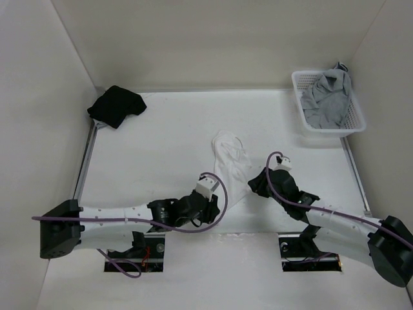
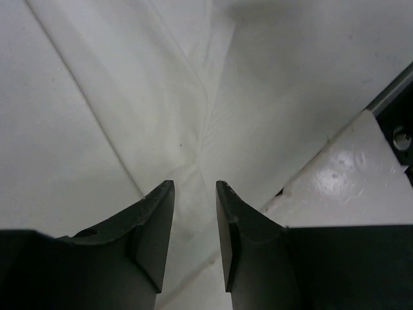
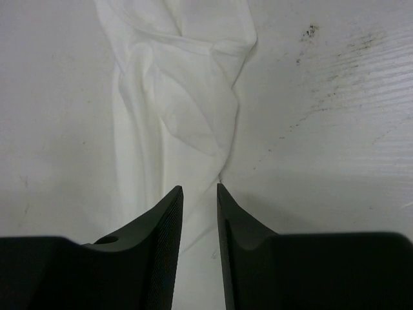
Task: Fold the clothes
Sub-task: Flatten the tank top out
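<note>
White tabletop (image 1: 161,142) carries the thin white fabric camisole (image 1: 229,165) as a rumpled narrow strip near its centre, not yet neatly folded, while the left gripper (image 2: 195,213) and right gripper (image 3: 200,213) hover over its near part, jaws parted and gripping nothing.

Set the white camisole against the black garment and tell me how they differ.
Colour: the white camisole nearly matches the table; the black garment stands out dark. Shape: the camisole is drawn into a long narrow strip; the black garment is folded in a compact packet. Place: the camisole lies mid-table; the black garment sits in the far left corner. Only the camisole lies unfolded on the table.
</note>
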